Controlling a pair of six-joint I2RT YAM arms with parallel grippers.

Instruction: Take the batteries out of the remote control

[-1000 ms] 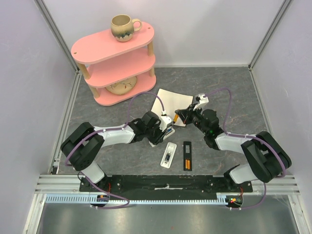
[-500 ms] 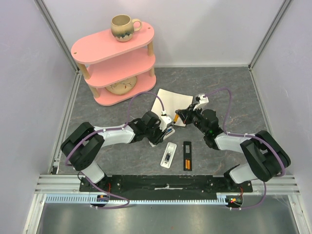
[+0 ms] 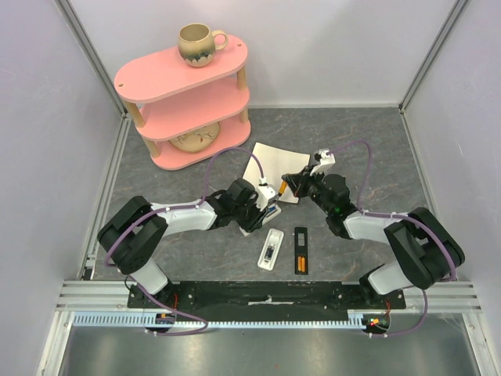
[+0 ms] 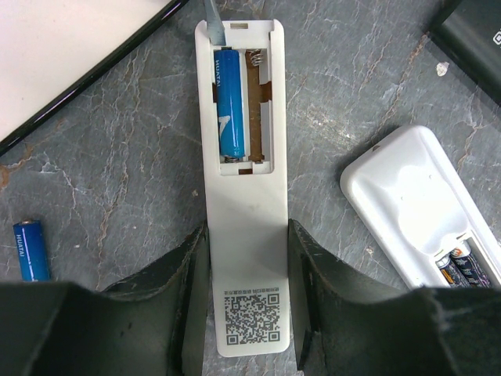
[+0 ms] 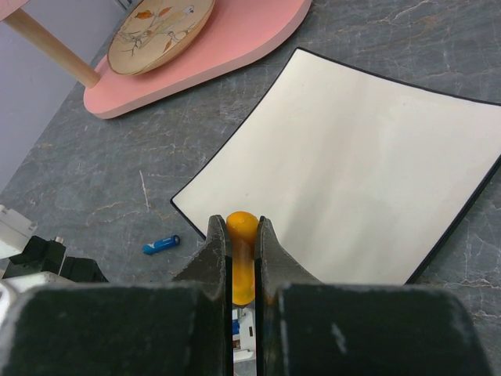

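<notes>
1. Two-arm battery removal under way: the left fingers (image 4: 176, 290) are drawn in against both long edges of a white remote (image 4: 246, 258). They hold it flat on the grey desk (image 4: 117, 157), back side up, with the uncovered battery bay just ahead of the fingertips.
2. 1 blue battery (image 4: 231, 102) lies in the bay's left slot, while the slot beside it shows only a bare spring. A loose blue battery (image 4: 29, 251) rests on the desk out past the left-hand finger, well apart from the remote.
3. The right fingers (image 5: 210, 258) are pinched tight on the orange handle of a screwdriver (image 5: 242, 235), leaving only the handle's width between them. In the left wrist view, its grey tip shows at the far end of the bay, at the head of the seated cell.
4. The step in hand looks to be levering that cell out. The tip probably needs to press the cell back toward the spring at the end nearer the left fingers, then tilt the far end up.
5. The lever should likely stay shallow and slow, with the left fingers holding firm. A skating tip could flick the cell toward the second white remote (image 4: 407, 196) lying beyond the right-hand finger.
</notes>
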